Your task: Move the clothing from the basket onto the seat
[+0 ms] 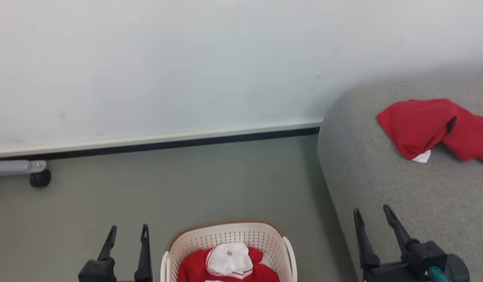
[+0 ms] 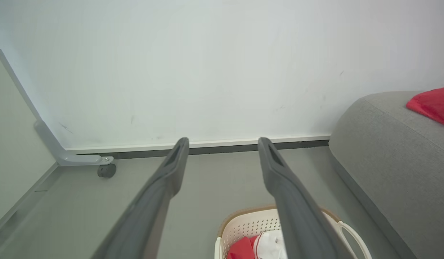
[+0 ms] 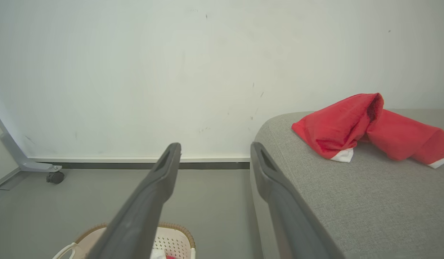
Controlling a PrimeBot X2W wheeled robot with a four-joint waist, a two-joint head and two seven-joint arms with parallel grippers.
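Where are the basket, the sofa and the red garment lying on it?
basket (image 1: 225, 235), head view, perforated far wall.
sofa (image 1: 366, 172), head view, bare grey top.
red garment (image 1: 417, 125), head view, its left fold.

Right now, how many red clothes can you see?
2: one red garment on the sofa, one red-and-white garment in the basket. More may hide underneath it.

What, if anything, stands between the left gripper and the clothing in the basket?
Nothing visible. The left gripper hangs open beside the basket, whose top is uncovered, with the clothing lying exposed inside.
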